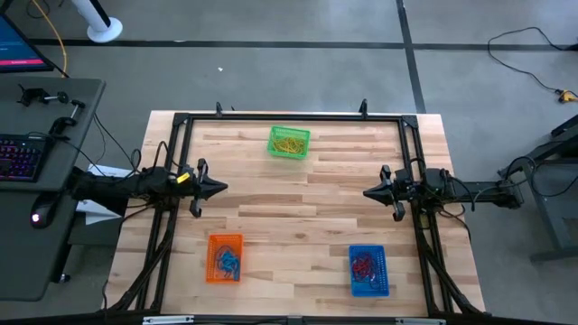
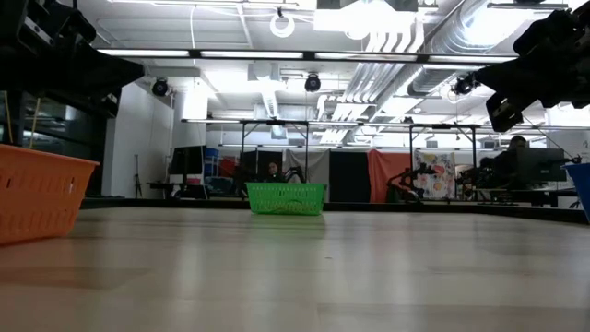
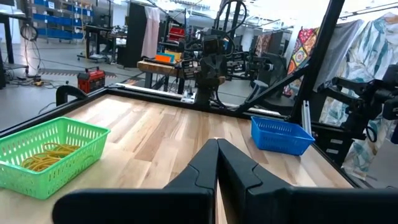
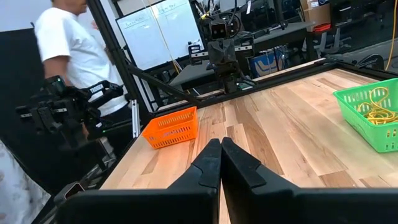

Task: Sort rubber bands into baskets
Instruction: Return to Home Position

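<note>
Three mesh baskets stand on the wooden table. The green basket (image 1: 289, 143) at the far middle holds yellow rubber bands (image 3: 46, 157). The orange basket (image 1: 225, 257) at the near left holds blue bands. The blue basket (image 1: 368, 270) at the near right holds red bands. My left gripper (image 1: 222, 189) hovers at the table's left side, shut and empty, pointing right. My right gripper (image 1: 368, 192) hovers at the right side, shut and empty, pointing left. In the wrist views each pair of fingers (image 3: 217, 163) (image 4: 221, 163) is closed together.
A black frame (image 1: 289, 117) runs around the table's edges. A desk with a keyboard (image 1: 18, 158) stands left of the table. A person in a white shirt (image 4: 71, 43) stands beyond the table's left side. Bare wood lies between the grippers.
</note>
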